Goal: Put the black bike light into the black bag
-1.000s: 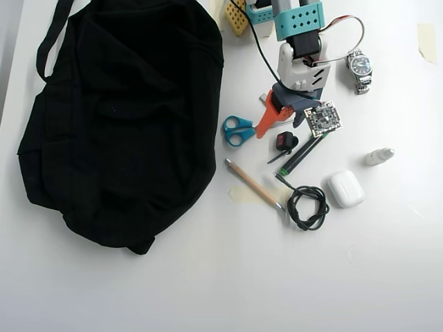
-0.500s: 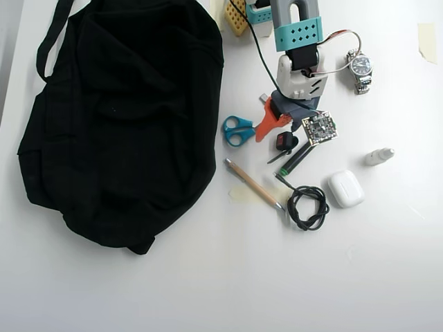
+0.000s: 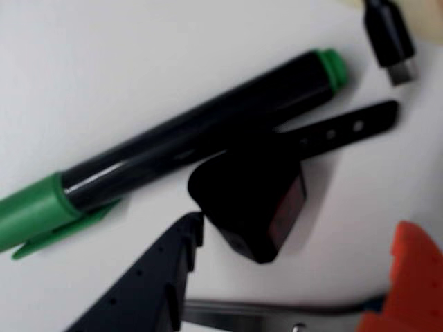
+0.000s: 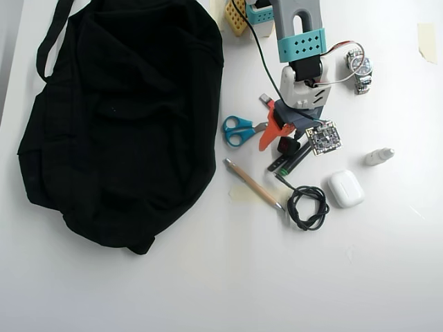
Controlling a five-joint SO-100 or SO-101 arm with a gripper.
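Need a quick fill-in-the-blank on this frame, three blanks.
1. The bike light lies against a black marker with a ____ cap.
2. The gripper straddles the light with its jaws ____.
3. The scissors have ____ handles.

Missing words: green; open; blue

The bike light (image 4: 285, 146) lies flat on the white table, a small rounded black piece with a red lens patch on one face and a thin black tail with holes running out toward two o'clock in the wrist view (image 3: 252, 200). The bag (image 4: 118, 117), big, black and floppy, sprawls at nine o'clock of it, well apart, strap trailing at its top left corner.
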